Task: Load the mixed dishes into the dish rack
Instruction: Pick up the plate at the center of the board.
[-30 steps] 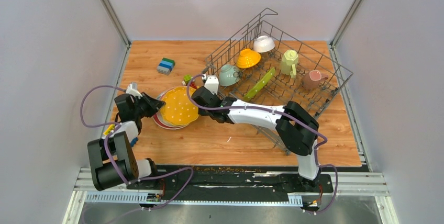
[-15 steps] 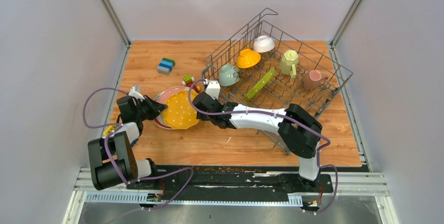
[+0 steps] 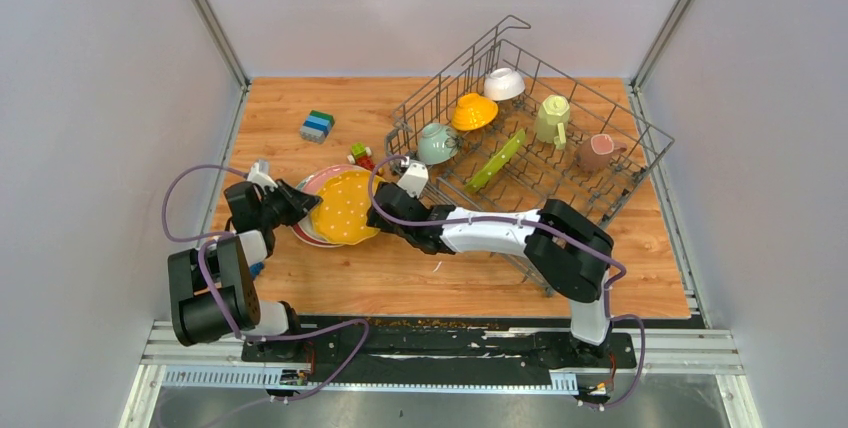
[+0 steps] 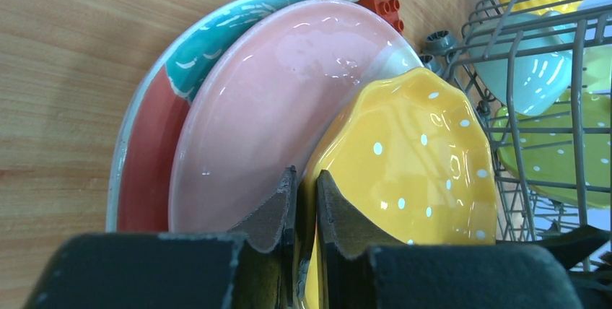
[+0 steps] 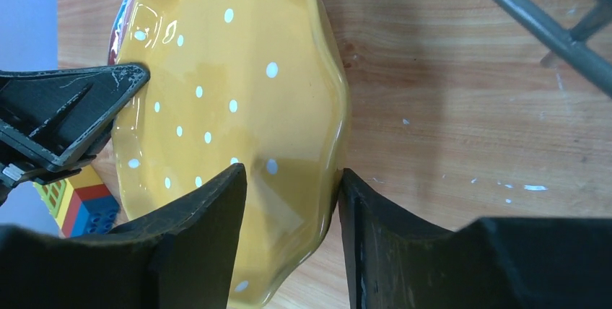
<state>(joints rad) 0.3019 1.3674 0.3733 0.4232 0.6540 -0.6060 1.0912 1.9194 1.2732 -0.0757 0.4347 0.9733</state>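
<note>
Now my left gripper [image 4: 304, 176] pinches the wavy yellow white-dotted plate [image 4: 415, 157]; my right gripper [image 5: 290, 173] has fingers apart around its rim. Shiny pink plate [image 4: 267, 107] underneath, grey wire rack [image 3: 432, 106] just beside.

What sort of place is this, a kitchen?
Likely a robotics test cell, not a kitchen: left arm and right arm bolted to a rail, plain walls boxing in a wooden table, and a dish rack beside toy blocks.

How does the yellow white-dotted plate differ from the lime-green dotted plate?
The yellow white-dotted plate is outside the wire dish rack, tilted over the pink plate; the lime-green dotted plate stands on edge between tines inside it. The yellow one is pinched by the left gripper; the green one is untouched. Both carry white dots.
</note>
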